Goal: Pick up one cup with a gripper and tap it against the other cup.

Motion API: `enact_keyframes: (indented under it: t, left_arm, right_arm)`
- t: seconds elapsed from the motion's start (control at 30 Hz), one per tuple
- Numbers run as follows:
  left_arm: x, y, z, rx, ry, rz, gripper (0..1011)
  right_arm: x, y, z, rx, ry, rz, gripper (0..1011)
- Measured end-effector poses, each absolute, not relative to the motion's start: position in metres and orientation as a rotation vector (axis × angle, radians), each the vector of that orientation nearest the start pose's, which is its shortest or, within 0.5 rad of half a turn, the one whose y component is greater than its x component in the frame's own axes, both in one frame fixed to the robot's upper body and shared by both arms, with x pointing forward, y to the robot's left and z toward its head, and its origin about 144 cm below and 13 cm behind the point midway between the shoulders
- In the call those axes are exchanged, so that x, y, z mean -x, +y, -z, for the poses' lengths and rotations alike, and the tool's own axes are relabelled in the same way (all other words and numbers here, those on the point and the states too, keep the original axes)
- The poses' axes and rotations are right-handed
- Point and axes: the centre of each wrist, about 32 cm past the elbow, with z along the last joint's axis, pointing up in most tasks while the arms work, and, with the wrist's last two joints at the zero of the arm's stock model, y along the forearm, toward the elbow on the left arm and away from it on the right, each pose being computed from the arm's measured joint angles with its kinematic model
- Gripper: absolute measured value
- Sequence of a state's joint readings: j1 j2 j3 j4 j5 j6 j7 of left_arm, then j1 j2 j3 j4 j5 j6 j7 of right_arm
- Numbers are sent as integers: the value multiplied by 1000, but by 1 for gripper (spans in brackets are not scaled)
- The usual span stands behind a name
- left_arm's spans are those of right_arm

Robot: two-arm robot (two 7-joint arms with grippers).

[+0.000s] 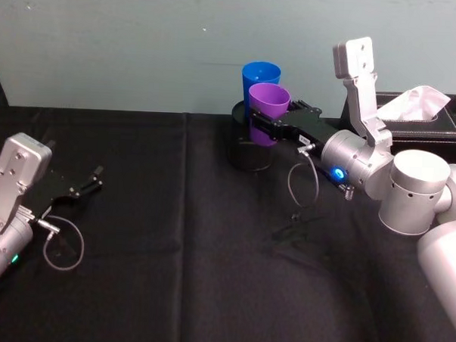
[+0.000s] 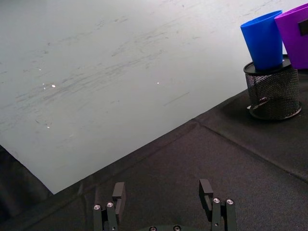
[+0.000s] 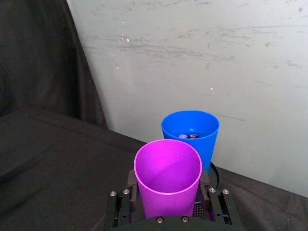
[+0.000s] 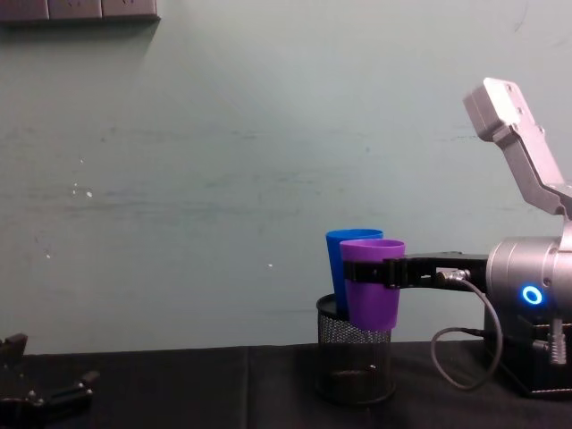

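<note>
My right gripper (image 1: 262,119) is shut on the purple cup (image 1: 268,112), holding it upright in the air above the table. The blue cup (image 1: 260,78) stands upright on an upturned black mesh pen holder (image 1: 250,153), just behind the purple one. In the right wrist view the purple cup (image 3: 168,177) sits between the fingers, with the blue cup (image 3: 190,135) close behind it. From the chest view the purple cup (image 4: 373,281) overlaps the blue cup (image 4: 343,250); whether they touch I cannot tell. My left gripper (image 1: 93,179) rests open, low at the left.
A black tissue box (image 1: 423,119) with a white tissue stands at the back right. The table wears a black cloth (image 1: 170,274), and a pale wall runs behind it. A cable (image 1: 303,186) loops under the right wrist.
</note>
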State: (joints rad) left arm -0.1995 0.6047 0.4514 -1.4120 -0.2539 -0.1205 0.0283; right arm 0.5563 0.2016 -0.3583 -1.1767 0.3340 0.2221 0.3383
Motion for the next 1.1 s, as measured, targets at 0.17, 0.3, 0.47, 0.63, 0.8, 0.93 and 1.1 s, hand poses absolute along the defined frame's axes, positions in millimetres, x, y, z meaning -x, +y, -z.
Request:
enact_keyframes:
  t: [0.17,0.3,0.47,0.63,0.8,0.93,1.1]
  left_arm:
    - [-489,310,-1140,-304,-285,-1248,1000]
    - [-489,310,-1140,-304,-285,-1248,1000]
    - [-489,310,-1140,-304,-285,-1248,1000]
    - [-489,310,-1140,-304,-285,-1248,1000]
    - [-489,310,-1140,-305,-285,-1248,1000]
    - [-489,310,-1140,-304,-285,-1248,1000]
    - [-489,310,-1140,-304,-285,-1248,1000]
  right_arm:
    - [-599,-208,-1220,112,94,990,726]
    - [-599,-208,-1220,113,93,990,724]
    - [-599,-208,-1220,113,93,990,726]
    - [-598,-208,-1219,113,92,990,726]
    - [-598,-208,-1219,113,92,990,726]
    - [-598,-208,-1219,113,92,990,726]
    - [-598,-208,-1219,113,92,991,726]
